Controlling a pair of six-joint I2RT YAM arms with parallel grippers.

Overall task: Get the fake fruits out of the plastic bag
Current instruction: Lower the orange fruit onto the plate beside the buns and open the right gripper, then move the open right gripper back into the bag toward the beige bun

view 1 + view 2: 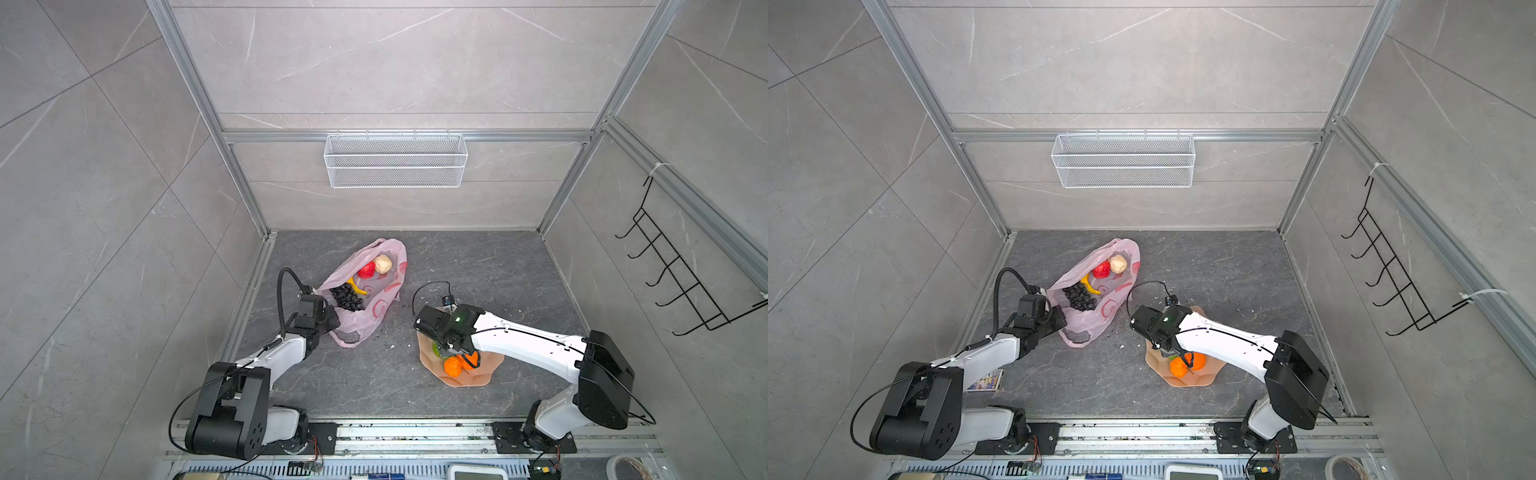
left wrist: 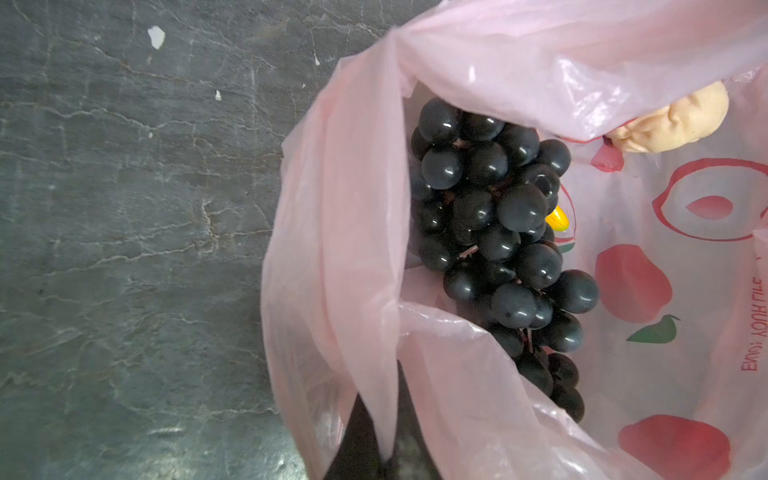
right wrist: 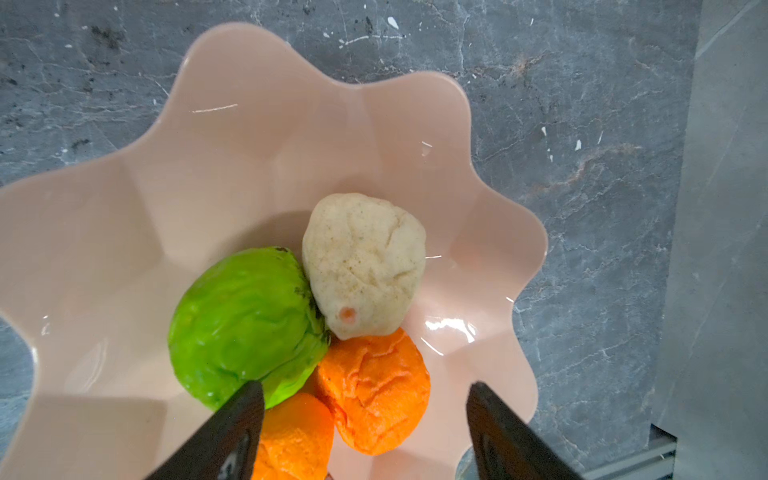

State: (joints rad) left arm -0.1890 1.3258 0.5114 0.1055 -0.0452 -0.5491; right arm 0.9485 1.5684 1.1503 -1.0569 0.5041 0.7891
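Left claw (image 2: 380,411) clenched on the rim of the plastic bag (image 1: 376,309), which lay on the surface (image 1: 478,270) left of centre in a top view with the grape bunch (image 1: 346,297), banana (image 1: 358,286), red apple (image 1: 366,271) and a beige lump (image 1: 383,263) inside; right claw (image 3: 365,388) stood released above the plate (image 3: 249,145) holding the green ball (image 3: 245,324), a second beige lump (image 3: 365,266) and two oranges (image 3: 374,370). The thin film could slip or tear at the pinch, folding the mouth over the grape bunch, and lifting that bunch could drag the light bag. Mirrored red print (image 2: 758,324) on the bag appeared to read "ENJOY YOUR LIFE".
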